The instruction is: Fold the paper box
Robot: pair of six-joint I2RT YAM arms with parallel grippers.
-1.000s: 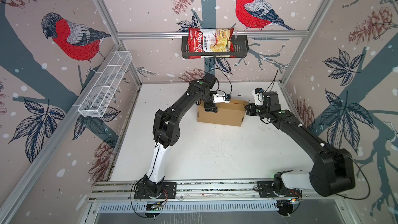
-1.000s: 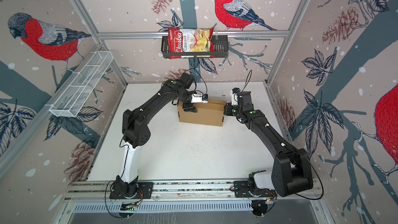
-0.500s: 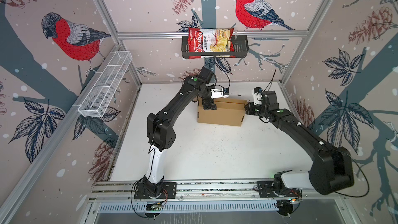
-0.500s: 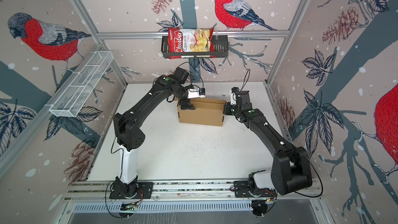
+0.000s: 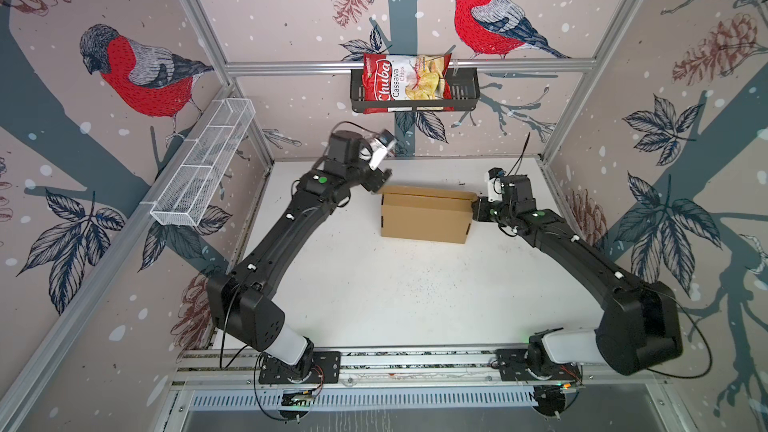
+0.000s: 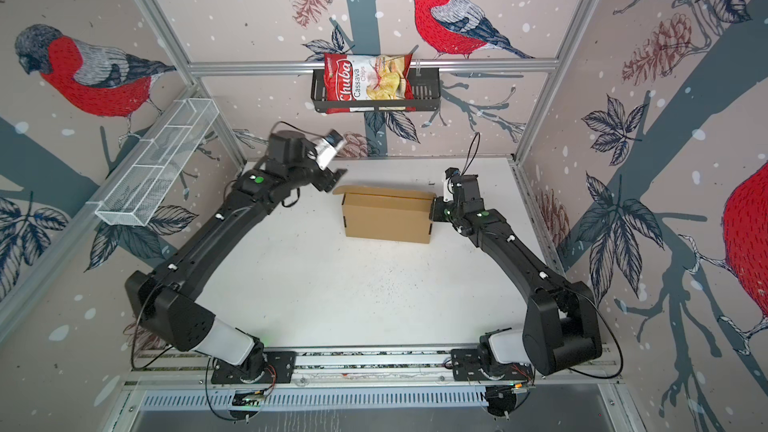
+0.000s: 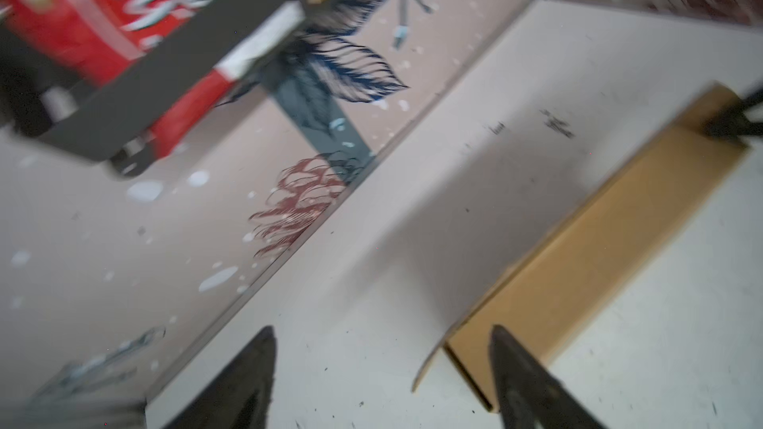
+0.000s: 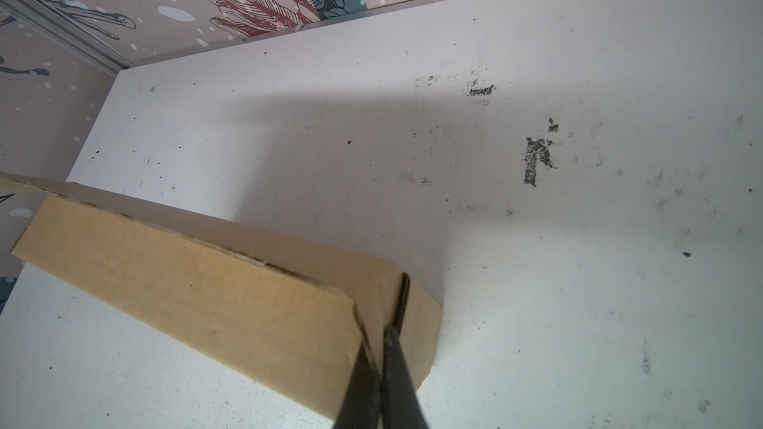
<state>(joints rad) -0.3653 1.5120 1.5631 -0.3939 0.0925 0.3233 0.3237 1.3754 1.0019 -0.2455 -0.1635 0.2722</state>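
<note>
Upper middle of both top views, on the white counter [image 5: 374, 292], sits my paper box [image 5: 424, 218], lid down but with a loose flap [image 6: 340, 190] curling out at its left end. My right tool [image 5: 478, 209] is pinching the cardboard edge at the box's right end. My left tool [image 7: 382, 328] is spread and empty, raised well above that flap. I judge this the closing step: next I must press the flap inward and tuck it without shoving the box sideways

robot lab cell: aluminium frame [image 5: 291, 67]
</note>
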